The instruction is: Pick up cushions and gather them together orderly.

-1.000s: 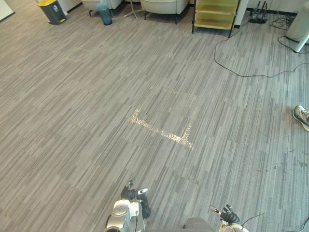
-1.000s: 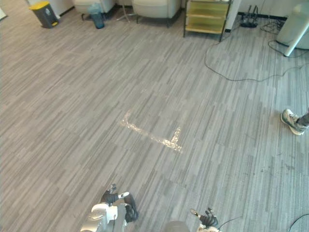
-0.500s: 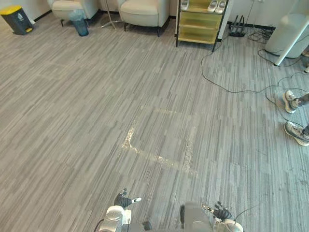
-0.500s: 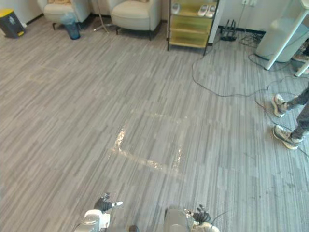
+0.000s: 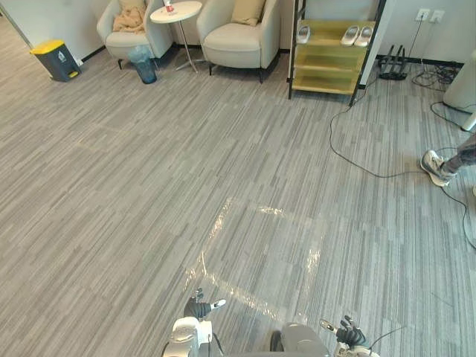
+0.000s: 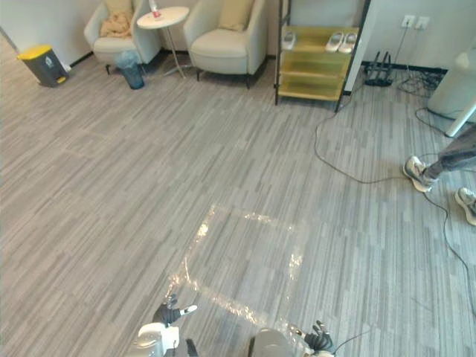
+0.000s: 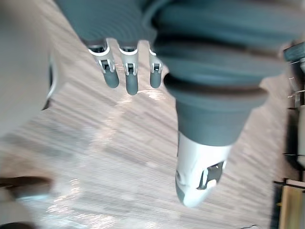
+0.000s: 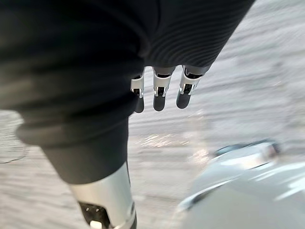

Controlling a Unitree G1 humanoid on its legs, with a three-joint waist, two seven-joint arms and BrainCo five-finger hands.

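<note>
Grey floor (image 5: 134, 178) runs to two armchairs at 12 o'clock. A tan cushion (image 5: 248, 10) stands upright in the right armchair (image 5: 236, 43), well apart from both hands. The left hand (image 5: 199, 306) is slightly nearer than the right hand (image 5: 348, 333); both fingers straight, empty. The camera has tilted up since, revealing the cushion

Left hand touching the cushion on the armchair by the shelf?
Apart. Left eye view: left hand open, well above floor; cushion sits on the far armchair, wide floor between.
</note>
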